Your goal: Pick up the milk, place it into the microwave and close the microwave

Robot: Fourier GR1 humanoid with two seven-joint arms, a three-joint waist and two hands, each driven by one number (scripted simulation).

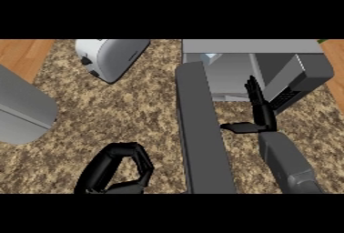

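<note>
Nearest us swings the microwave [252, 68]'s open door [201, 136]. Our right hand [259, 111], fingers straight and apart, reaches at the cavity mouth; the milk [214, 56] seems to sit deep inside. We should withdraw cleanly, then push the door shut. Left of the door, our left hand [118, 170] curls empty.

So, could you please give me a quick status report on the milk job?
Left robot hand curled, holding nothing. Right robot hand open at the microwave opening. Milk not clearly visible. Microwave door open.
</note>
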